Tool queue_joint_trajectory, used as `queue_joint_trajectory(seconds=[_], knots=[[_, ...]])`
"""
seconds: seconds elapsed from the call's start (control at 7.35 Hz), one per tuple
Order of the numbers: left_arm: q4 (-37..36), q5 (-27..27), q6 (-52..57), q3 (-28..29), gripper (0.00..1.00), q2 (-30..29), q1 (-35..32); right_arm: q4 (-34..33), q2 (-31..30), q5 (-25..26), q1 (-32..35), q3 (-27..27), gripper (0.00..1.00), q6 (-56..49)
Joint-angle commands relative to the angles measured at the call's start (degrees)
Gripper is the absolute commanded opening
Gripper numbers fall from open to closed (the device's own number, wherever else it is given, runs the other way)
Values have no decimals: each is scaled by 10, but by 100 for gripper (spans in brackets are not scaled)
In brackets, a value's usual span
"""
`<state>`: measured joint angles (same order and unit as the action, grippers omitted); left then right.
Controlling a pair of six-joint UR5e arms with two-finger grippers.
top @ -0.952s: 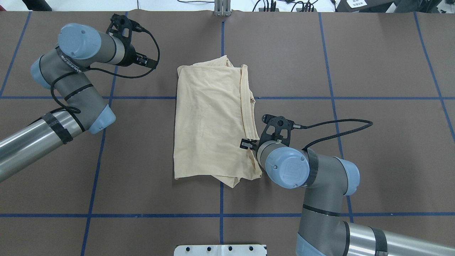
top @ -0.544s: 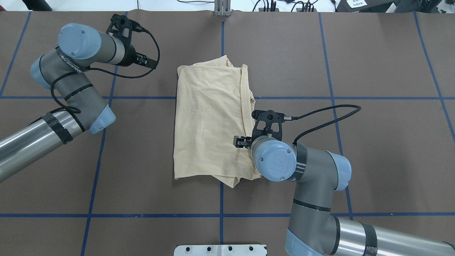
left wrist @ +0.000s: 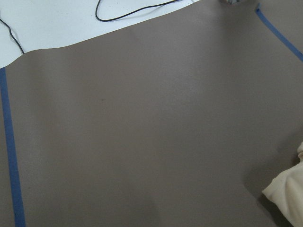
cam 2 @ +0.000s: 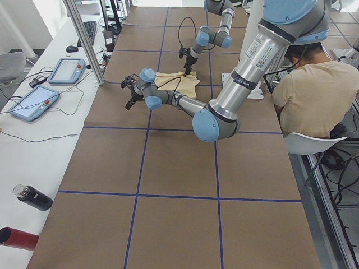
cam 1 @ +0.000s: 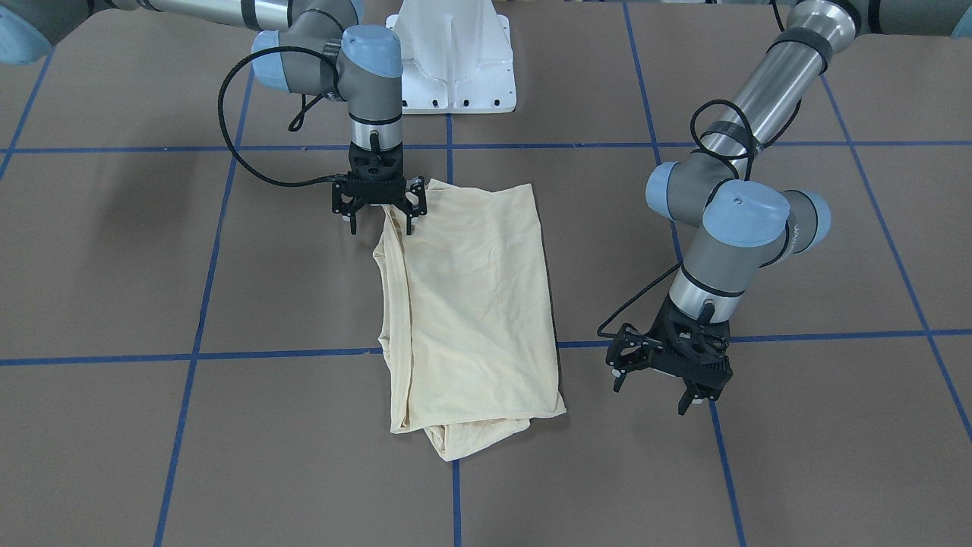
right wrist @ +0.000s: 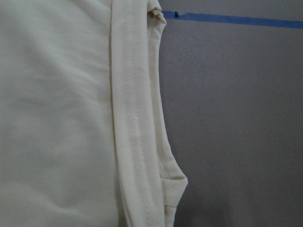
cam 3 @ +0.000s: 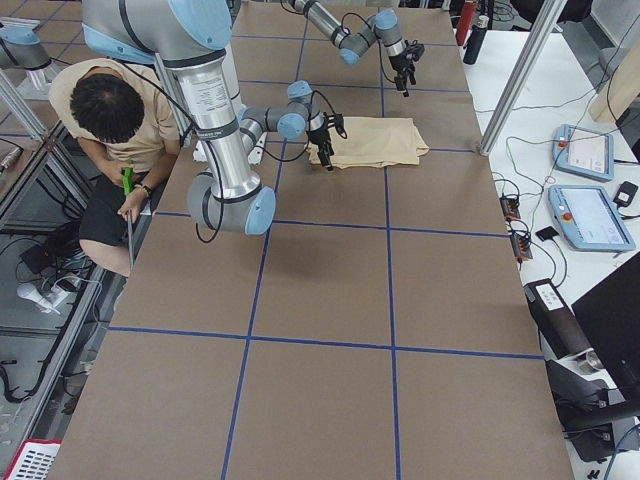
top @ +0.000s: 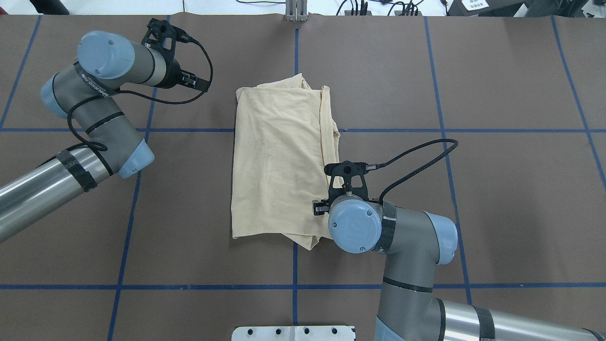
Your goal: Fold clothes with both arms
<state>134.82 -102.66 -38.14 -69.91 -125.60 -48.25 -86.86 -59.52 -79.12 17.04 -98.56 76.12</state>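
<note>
- The shirt (top: 279,161) lies folded at the centre of the frame.
- The right gripper (cam 1: 380,219), jaws spread, straddles the shirt's hem corner; it should lower squarely and pinch every layer.
- The left gripper (cam 1: 651,389), open and empty, hangs at the lower right of the front view.

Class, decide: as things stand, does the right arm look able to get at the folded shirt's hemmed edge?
Probably yes: the right gripper hangs open directly over that edge of the shirt, with nothing between them.

Brown table (top: 497,213) with a blue tape grid (top: 473,130), a folded cream-yellow T-shirt (top: 279,156) flat at its middle.
</note>
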Motion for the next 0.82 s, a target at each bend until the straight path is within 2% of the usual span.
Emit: queue_joint_trajectory(seconds=[0.0,0.41,0.68], knots=[[0,0,0,0,100,0,0,-18,-1,0,1,-2,90,-37],[1,0,0,0,100,0,0,-23,-29,-1,50,-17,89,-118],[0,-1,2,0,100,0,0,-22,-128,2,55,-85,89,-118]])
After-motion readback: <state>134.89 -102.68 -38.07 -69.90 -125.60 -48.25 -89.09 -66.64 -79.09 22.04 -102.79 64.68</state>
